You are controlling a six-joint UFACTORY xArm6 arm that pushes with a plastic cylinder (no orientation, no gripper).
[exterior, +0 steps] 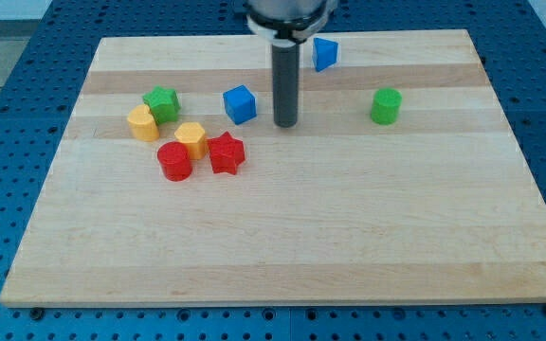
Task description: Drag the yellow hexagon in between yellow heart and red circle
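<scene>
The yellow hexagon (191,138) sits at the view's left-centre, touching the red circle (174,161) just below-left of it. The yellow heart (143,123) lies further left, next to the green star (162,103). My tip (285,124) rests on the board right of the blue cube (240,103), well to the right of the yellow hexagon and apart from every block.
A red star (226,152) lies right of the red circle, close to the hexagon. A blue block (324,53) is near the view's top, beside the rod. A green cylinder (385,105) stands at the right. The wooden board (301,237) lies on a blue perforated table.
</scene>
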